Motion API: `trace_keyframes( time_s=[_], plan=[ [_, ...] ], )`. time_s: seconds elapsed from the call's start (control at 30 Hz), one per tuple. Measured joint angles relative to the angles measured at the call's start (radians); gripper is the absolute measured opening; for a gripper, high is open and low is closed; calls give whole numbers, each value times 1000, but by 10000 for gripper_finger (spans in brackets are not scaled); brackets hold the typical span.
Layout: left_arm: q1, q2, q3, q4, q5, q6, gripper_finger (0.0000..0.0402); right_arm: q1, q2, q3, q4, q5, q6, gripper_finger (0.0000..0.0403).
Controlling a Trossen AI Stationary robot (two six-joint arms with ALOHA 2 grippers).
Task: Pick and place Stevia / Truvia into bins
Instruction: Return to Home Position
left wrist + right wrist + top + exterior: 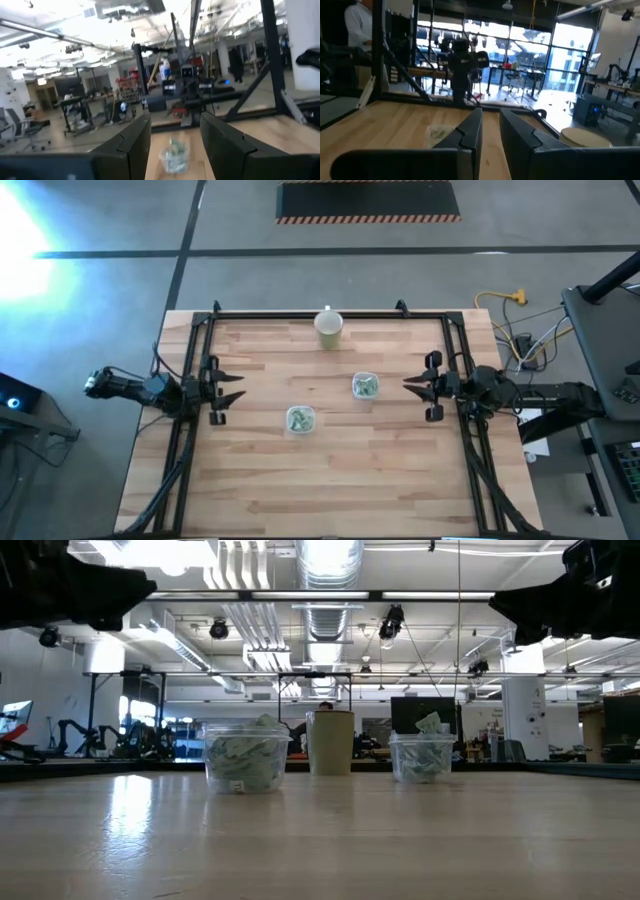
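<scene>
The left hand hovers over the counter's left edge, fingers partly apart, holding nothing. Pale green Stevia packets fill the left bin, whose white label is too small to read, and the right bin. The right hand, over the right edge, is narrowly parted and empty.

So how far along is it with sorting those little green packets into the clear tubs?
Nearly finished, it seems. Done: Stevia packets lie in the left bin and the right bin, and I see none loose on the wooden table. In hand: nothing; the left gripper is partly open and the right gripper nearly shut, both empty, at opposite sides of the table. Left: probably only parking the arms.
</scene>
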Motion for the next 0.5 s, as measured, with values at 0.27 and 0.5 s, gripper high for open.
trace_keyframes(
  time_s=[0.27,0.5],
  plan=[
    [4,0,0,-67,-78,-2,155,-10,0,0,-75,0,16,56],
    [4,0,4,-76,-88,-3,155,-10,-61,0,-42,-72,-18,56]
  ],
)
